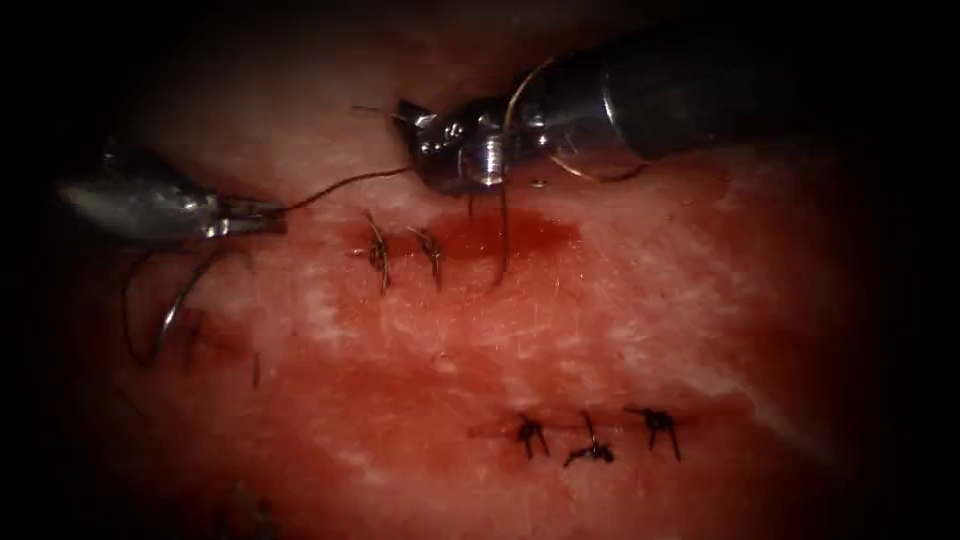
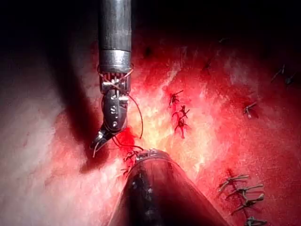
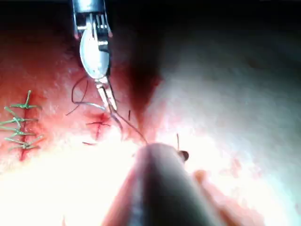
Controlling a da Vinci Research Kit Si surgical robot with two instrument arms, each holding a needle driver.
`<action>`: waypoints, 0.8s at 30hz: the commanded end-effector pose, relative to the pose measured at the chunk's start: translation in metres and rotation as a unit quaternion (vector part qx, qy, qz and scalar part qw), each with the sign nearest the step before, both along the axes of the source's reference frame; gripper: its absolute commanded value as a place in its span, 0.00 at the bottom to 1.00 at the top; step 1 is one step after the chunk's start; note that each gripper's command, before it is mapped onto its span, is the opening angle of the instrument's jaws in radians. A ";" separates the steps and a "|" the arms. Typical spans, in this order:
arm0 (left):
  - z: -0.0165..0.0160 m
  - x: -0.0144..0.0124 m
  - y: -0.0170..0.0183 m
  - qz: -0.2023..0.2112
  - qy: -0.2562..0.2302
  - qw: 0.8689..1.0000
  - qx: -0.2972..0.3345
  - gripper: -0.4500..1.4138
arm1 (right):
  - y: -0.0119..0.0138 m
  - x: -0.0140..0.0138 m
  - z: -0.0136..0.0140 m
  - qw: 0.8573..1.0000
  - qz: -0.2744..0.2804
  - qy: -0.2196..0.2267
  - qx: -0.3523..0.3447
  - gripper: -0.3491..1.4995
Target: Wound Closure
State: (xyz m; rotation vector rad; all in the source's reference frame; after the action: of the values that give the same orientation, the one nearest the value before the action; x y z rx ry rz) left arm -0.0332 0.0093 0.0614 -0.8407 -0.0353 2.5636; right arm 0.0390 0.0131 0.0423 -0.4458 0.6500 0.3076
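The upper cut (image 1: 470, 235) runs across the tissue (image 1: 560, 320) with two tied stitches (image 1: 378, 252). My left tool (image 1: 262, 212), left of the cut's end, is shut on the thread (image 1: 340, 185), which runs right to my right tool (image 1: 408, 118). That tool hovers over the cut, jaws closed on a short thread end, with thread looped round its wrist (image 1: 520, 100). The curved needle (image 1: 180, 300) lies free on the tissue below the left tool; neither tool holds it. The left wrist view shows the right tool (image 2: 99, 141) wrapped in thread. The right wrist view shows the left tool (image 3: 112, 102) gripping thread.
Red fluid (image 1: 520, 232) pools along the upper cut under the right tool. A second closed cut with three dark knots (image 1: 590, 450) lies lower right. Slack thread (image 1: 130, 315) curls beside the needle. More finished stitches (image 2: 242, 193) show in the left wrist view.
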 end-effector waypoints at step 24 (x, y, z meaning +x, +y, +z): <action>-0.0216 -0.0013 -0.0052 -0.004 -0.034 0.999 -0.023 0.00 | -0.0041 -0.0052 0.0027 0.997 0.035 0.061 0.014 0.00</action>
State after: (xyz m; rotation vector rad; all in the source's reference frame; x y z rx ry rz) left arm -0.0337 0.0048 0.0385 -0.9520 0.0138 2.5348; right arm 0.0333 0.0095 0.0445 -0.4277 0.7502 0.4157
